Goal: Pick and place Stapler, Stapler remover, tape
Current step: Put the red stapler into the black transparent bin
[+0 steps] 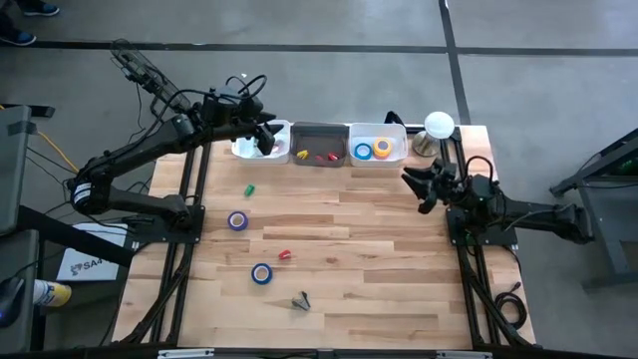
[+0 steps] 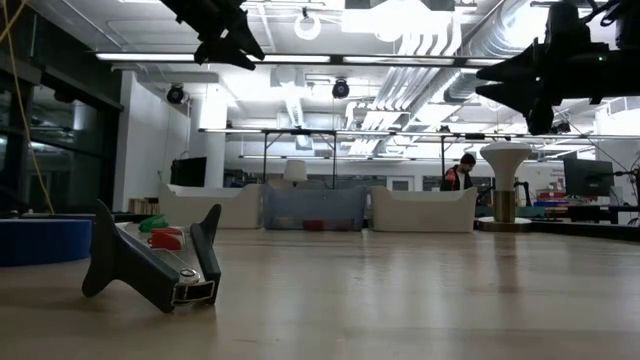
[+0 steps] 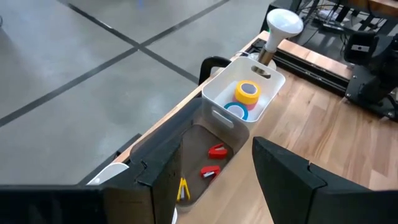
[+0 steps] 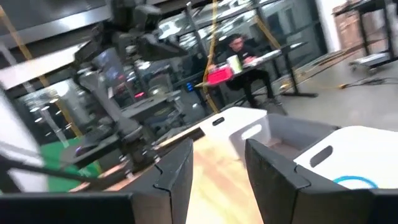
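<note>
Both arms up near the bins, nothing gripped, loose pieces waiting on the table.

High view: the left gripper [image 1: 263,137] hangs over the left white bin [image 1: 282,155]; the right gripper [image 1: 427,185] waits just below the right white bin [image 1: 399,160], which holds tape rolls [image 1: 373,150]. Two more tape rolls [image 1: 237,220] [image 1: 261,273], small red and green pieces and the dark stapler remover [image 1: 302,299] lie well apart on the wood. I judge a reach could nudge a roll and send it rolling.
Low view: the remover [image 2: 155,265] rests tilted, so a pinch may slip; both arms hang high overhead.
Left wrist view: the fingers [image 3: 289,180] stand apart, empty, facing the grey bin [image 3: 199,140].
Right wrist view: the fingers [image 4: 273,168] are parted, holding nothing, facing the bins.
</note>
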